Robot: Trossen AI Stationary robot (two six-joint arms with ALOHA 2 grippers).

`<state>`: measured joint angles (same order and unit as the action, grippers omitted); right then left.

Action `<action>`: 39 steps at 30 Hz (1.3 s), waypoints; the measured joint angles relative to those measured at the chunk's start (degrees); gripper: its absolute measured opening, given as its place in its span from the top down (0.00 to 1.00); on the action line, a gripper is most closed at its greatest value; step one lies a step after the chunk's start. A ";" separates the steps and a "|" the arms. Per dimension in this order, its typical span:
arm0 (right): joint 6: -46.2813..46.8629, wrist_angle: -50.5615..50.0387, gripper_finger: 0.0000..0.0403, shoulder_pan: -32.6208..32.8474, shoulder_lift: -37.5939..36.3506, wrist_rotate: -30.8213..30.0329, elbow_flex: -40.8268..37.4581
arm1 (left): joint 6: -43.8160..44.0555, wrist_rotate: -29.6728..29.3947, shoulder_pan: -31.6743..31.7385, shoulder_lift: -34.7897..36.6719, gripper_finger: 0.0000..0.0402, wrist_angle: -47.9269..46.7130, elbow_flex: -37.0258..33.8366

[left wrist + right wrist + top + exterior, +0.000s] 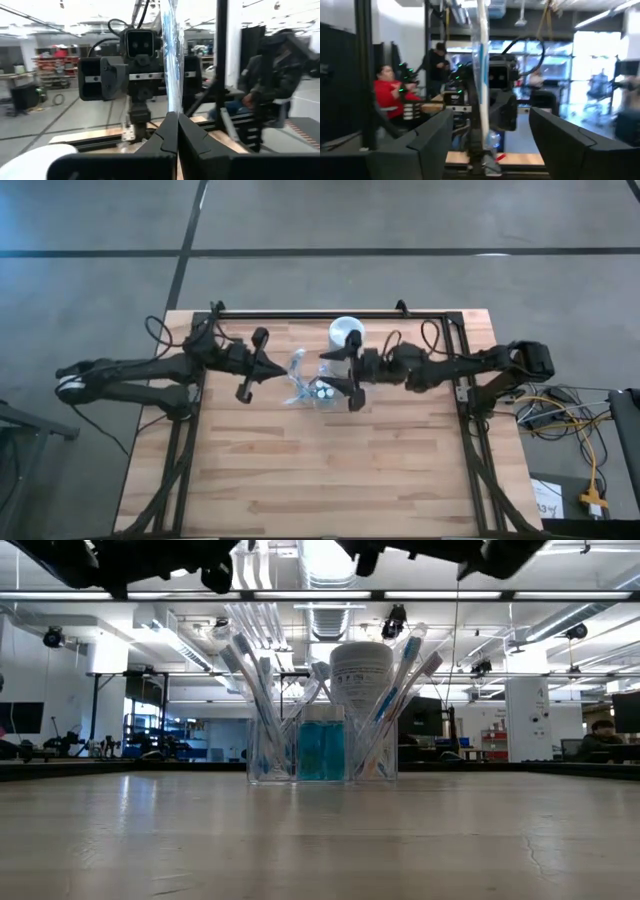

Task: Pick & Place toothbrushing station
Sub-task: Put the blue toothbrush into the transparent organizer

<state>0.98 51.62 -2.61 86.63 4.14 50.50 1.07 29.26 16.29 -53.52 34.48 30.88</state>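
Now the right gripper is hovering with its fingers spread wide just right of the clear holder, which is standing at the upper middle of the tabletop with toothbrushes fanning out of it and a white cup just behind. Facing it from the left, the left gripper is keeping its fingers pressed together. Judging by this, the right arm is best moving left to take the wrapped toothbrush that the left gripper holds up, avoiding the leaning brush handles.

The high view looks straight down on the whole surface. The low view sits at surface level, facing the clear holder at twelve o'clock. The wrist views face each other closely across it.
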 joint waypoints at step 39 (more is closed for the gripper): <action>1.86 -15.28 0.75 -5.16 7.26 10.97 18.51 | -2.54 -5.17 -1.13 -4.68 1.00 -0.85 1.79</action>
<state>2.84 36.34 -7.77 93.89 15.11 69.01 -1.48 24.10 15.16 -58.20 33.63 32.67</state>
